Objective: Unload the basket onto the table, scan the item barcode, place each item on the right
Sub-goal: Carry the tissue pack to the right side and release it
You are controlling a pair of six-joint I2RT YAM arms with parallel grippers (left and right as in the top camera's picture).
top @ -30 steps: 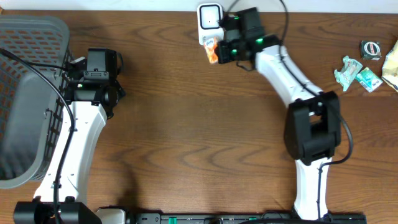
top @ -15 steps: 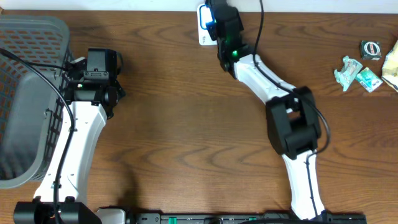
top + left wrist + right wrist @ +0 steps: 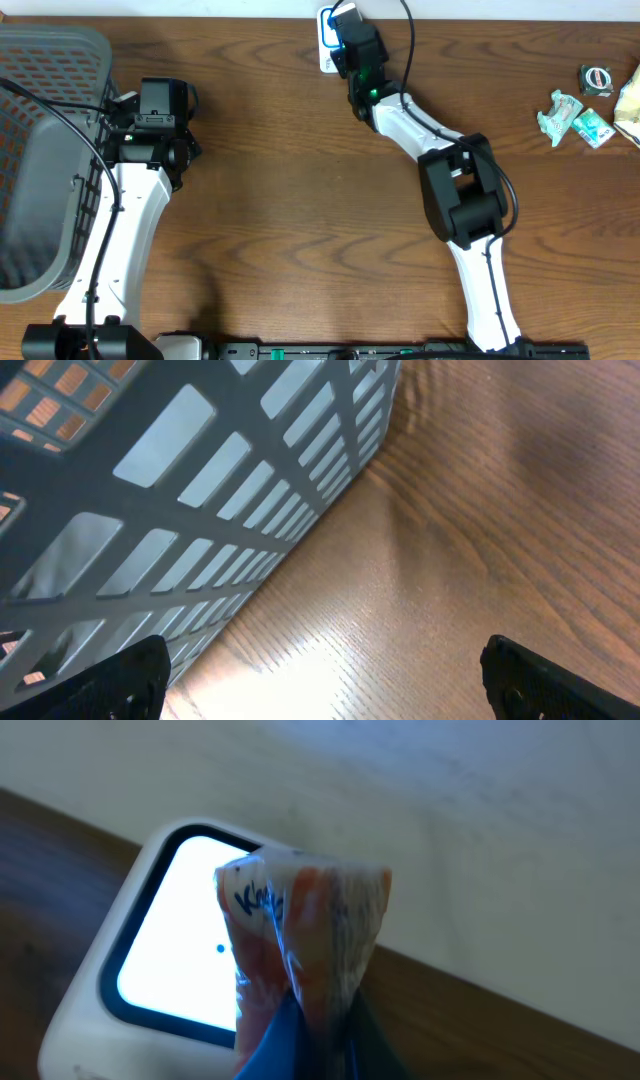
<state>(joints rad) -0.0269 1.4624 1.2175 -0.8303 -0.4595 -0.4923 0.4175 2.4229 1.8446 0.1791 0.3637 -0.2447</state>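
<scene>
An orange and white crinkly packet [image 3: 300,935] is pinched in my right gripper [image 3: 322,1038], which is shut on its lower end. The packet stands upright just in front of the lit window of the white barcode scanner [image 3: 165,945]. In the overhead view the right gripper [image 3: 347,38] sits over the scanner [image 3: 326,52] at the table's far edge and hides the packet. My left gripper [image 3: 335,695] is open with nothing between its fingers, well above the wood beside the basket [image 3: 200,490].
A grey mesh basket [image 3: 45,150] fills the left side, with the left arm [image 3: 160,105] right next to it. Loose green-white packets [image 3: 573,115] and a small roll [image 3: 597,80] lie at the far right. A pale wall runs behind the scanner.
The right arm has moved straight away from me and turned its gripper, carrying the packet from beside the scanner to in front of its window. The left arm has not moved.
</scene>
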